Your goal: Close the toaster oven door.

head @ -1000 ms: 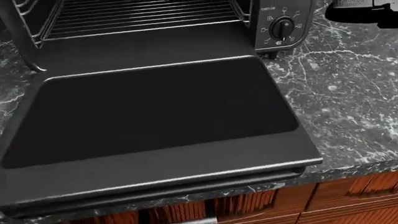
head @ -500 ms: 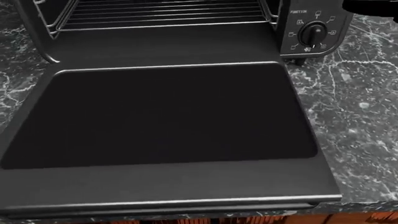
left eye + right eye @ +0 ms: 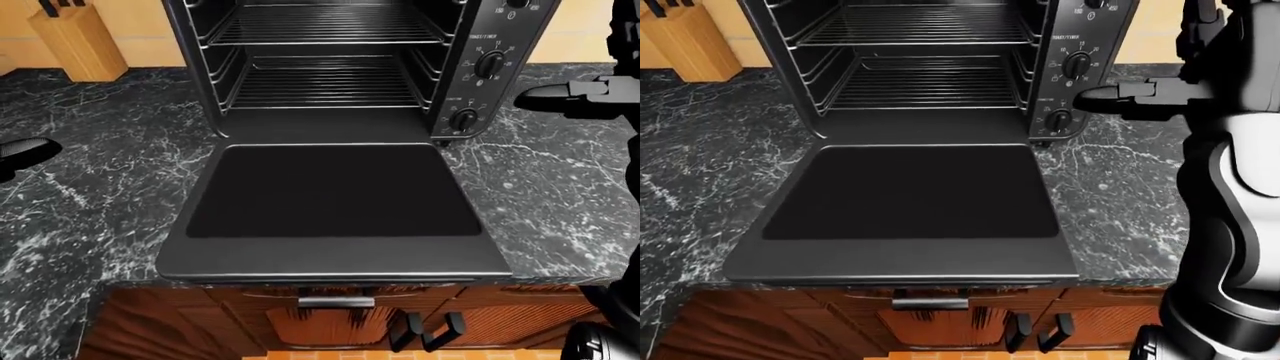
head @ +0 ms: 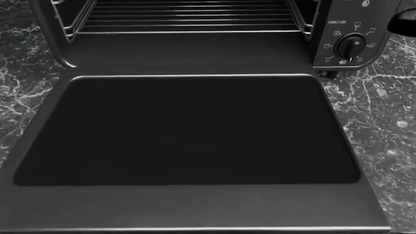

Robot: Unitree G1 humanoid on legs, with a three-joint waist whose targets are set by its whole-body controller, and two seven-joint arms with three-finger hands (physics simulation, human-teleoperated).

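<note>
So, toaster oven (image 3: 340, 67) sits on the marble counter (image 3: 90, 187) w/ its door (image 3: 330, 210) dropped fully flat, free edge overhanging the counter lip above the wood cabinets (image 3: 330, 319); racks inside (image 3: 325, 82) exposed, so task not started; door needs lifting from its near edge, prob why robot stands square to it. Right hand (image 3: 1130, 94) hovers just beside the knob panel (image 3: 478, 75), fingers stretched out straight, gripping nothing, well apart from door edge; looks raised clear rather than placed to push. Left hand (image 3: 22, 150) only a dark tip at left-eye view's left edge; can't tell if open or closed. Knife block (image 3: 75, 41) top left, irrelevant.
</note>
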